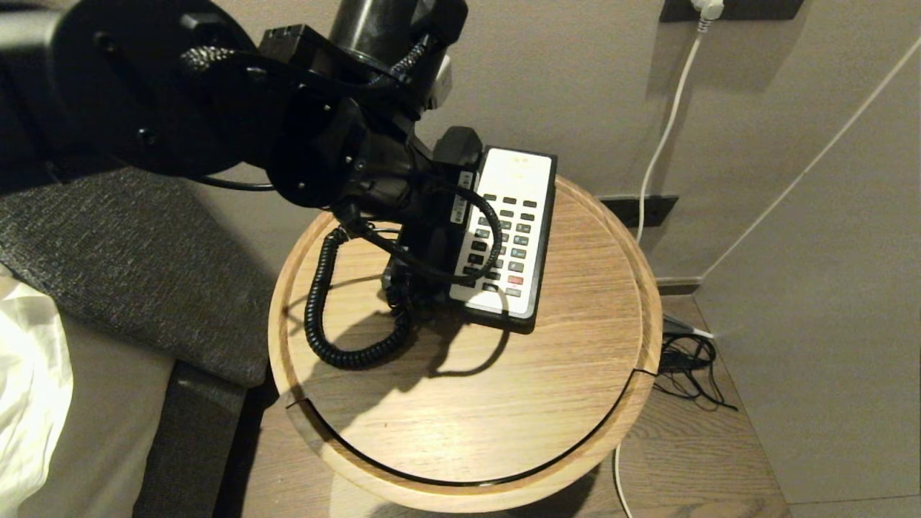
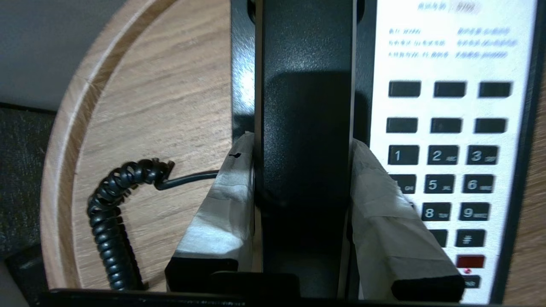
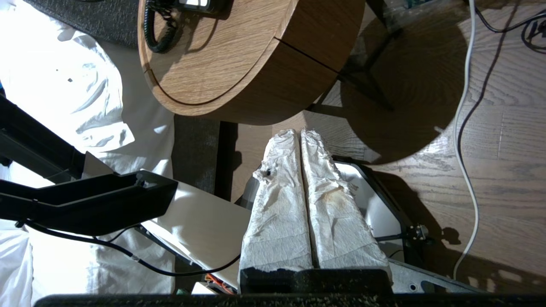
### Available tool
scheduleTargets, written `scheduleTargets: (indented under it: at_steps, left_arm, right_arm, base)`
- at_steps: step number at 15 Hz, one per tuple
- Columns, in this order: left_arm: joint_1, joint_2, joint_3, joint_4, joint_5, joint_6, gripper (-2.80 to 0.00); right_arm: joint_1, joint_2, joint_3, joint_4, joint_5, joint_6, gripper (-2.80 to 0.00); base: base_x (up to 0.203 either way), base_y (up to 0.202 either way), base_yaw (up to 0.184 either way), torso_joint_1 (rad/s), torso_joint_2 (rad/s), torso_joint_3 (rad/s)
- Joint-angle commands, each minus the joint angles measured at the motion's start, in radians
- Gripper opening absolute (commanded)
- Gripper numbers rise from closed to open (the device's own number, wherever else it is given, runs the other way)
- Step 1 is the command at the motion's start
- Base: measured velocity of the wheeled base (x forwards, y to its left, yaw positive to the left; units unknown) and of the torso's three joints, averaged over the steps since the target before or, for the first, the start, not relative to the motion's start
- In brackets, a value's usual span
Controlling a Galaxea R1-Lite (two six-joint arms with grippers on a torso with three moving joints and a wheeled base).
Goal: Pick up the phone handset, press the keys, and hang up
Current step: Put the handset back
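Indoors, a round light-oak wooden table (image 1: 575, 345) with a raised rim stood by a beige wall (image 1: 575, 65), beside a white-sheeted bed (image 1: 29, 374). The left pincer (image 2: 303, 170) pinched the long glossy black phone handset (image 2: 305, 106) on its cradle next to the dark grey keys (image 2: 443, 155). The right pincer (image 3: 300, 136) hung pressed together over the wooden floor (image 3: 503, 140)

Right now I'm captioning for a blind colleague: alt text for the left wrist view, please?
The left gripper, fingers wrapped in white tape, is shut on the black phone handset over the phone base. Beside it, the keys sit in rows on a white faceplate, and the coiled cord lies on the round wooden table.
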Motion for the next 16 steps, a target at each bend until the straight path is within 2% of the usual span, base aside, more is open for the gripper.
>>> scheduleTargets:
  at_steps: [1,15,16]
  left_arm:
    - [-0.004,-0.030,0.010,0.004,0.005,-0.001,-2.80]
    - [-0.008,-0.009,0.056,0.003,0.003,-0.012,-2.80]
    - [-0.008,-0.010,0.073,0.002,0.005,-0.008,0.00]
  right_arm:
    - [0.001,-0.002,0.004,0.004,0.002,0.003,-2.80]
    - [0.001,-0.008,0.005,0.004,0.008,0.003,-2.80]
    - [0.001,-0.009,0.009,0.004,0.008,0.003,-2.80]
  base:
    - [0.000,0.000,0.000,0.000,0.00,0.000]
    - [0.000,0.000,0.000,0.000,0.00,0.000]
    - [0.000,0.000,0.000,0.000,0.00,0.000]
